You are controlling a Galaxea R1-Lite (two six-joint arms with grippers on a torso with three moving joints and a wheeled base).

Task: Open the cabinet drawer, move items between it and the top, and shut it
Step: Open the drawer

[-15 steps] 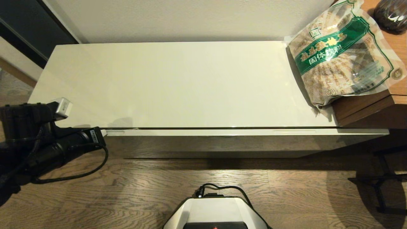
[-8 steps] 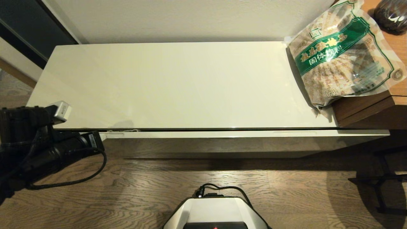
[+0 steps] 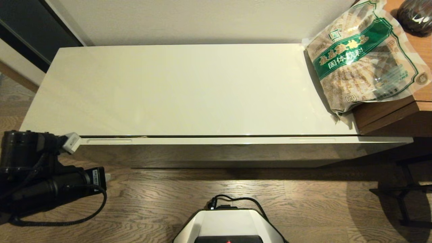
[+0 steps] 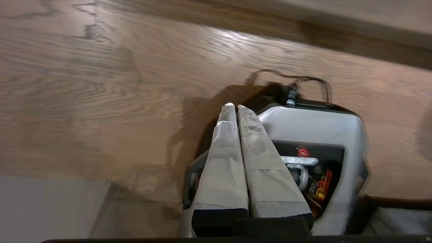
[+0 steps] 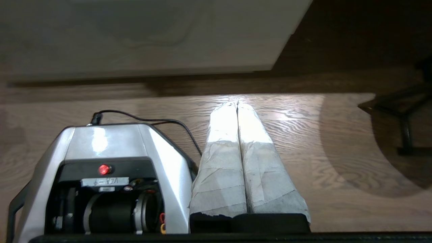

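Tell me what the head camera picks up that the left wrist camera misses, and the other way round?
Only the head view shows the cabinet's cream top, the food bag lying partly on the brown desk, and the drawer nearly shut. Only the left wrist view shows the left gripper close up, jaws pressed together, holding nothing. Both show the wooden floor and the robot's grey base.

Black left arm (image 3: 44,182) with a looping black cable and small white labels; both grippers' fingers (image 4: 233,162) (image 5: 236,158) wear creased grey tape. The silver-grey base (image 3: 229,226) carries a red button (glowing) and a handwritten tag.
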